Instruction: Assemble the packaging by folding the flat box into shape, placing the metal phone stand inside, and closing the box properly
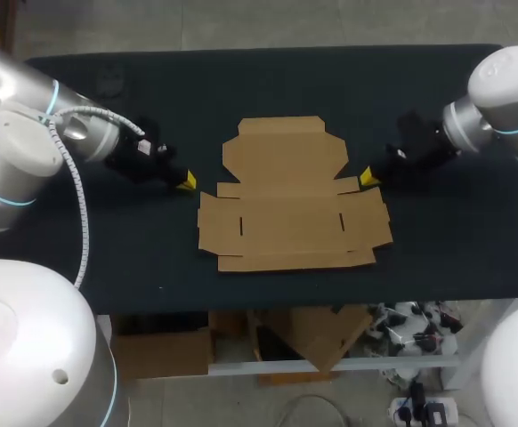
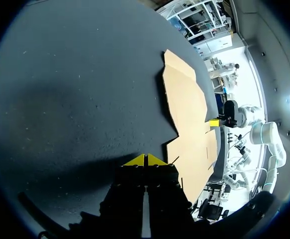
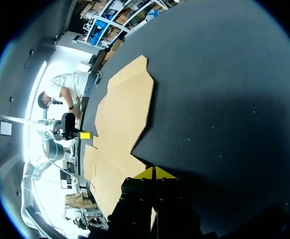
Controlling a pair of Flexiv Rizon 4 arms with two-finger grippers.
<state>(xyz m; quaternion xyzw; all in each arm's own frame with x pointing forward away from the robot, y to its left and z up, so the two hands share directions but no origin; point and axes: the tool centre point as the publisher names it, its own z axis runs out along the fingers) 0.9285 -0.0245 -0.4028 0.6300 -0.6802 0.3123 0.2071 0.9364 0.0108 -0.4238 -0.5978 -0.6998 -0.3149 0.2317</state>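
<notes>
**Both tools flank the flat box; wide table behind it**

The flat box (image 1: 290, 196) lies low and level on the dark table (image 1: 108, 258), so a tool could cross over it from any side. Left of the box, the left tool (image 1: 186, 181), fingers pressed together, sits just beside the left flap, with a narrow strip of table between them. Right of the box, the right tool (image 1: 367, 178), tips also pinched together, stands at the right flap's edge and bars that side. Behind the box a wide band of table runs to the far edge. In front of the box only a slim strip reaches the near edge.
</notes>
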